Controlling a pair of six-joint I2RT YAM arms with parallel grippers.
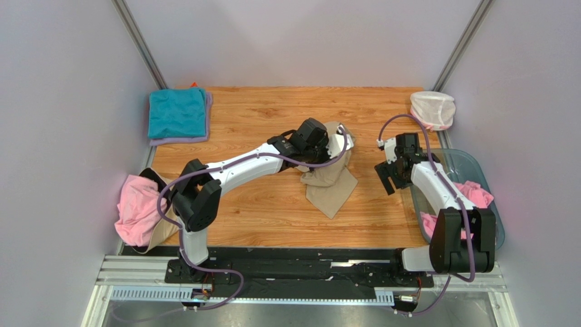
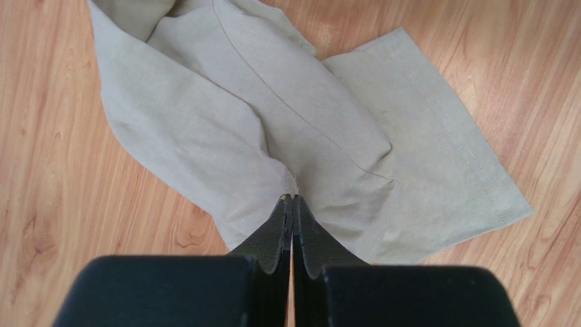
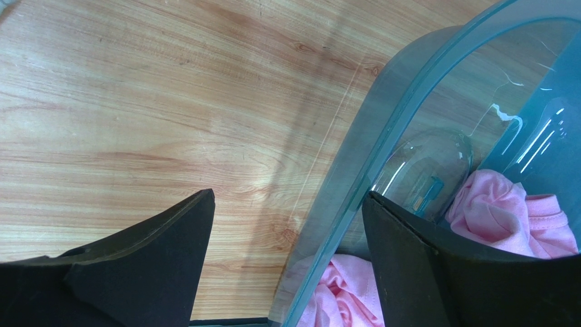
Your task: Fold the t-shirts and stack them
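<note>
Part done: teal tee (image 1: pixel 177 112) folded atop lilac (image 1: pixel 177 142), far left of tub (image 1: pixel 458 160). Tan tee (image 1: pixel 331 184) crumpled mid-worktop (image 1: pixel 273 218), left of tub, pinched by left jaws. Right jaws spread over tub rim. Unfolded: tan, pink tee in tub (image 1: pixel 477 194), pink tee (image 1: pixel 136 204) well left of tub.

Table (image 1: pixel 273 116) — light wood-grain top.
Far left corner: folded teal t-shirt (image 1: pixel 176 112) lying on a lilac t-shirt (image 1: pixel 179 141); only the lilac edges show along the near and right sides.
Far right corner: white net pouch (image 1: pixel 432 109).
Centre: tan t-shirt (image 1: pixel 332 187), bunched up, one hemmed flap flat on the wood.
Right edge: clear bluish tub (image 1: pixel 470 160).
Near left edge — pink t-shirt (image 1: pixel 136 208), crumpled, hanging partly over the side.
</note>
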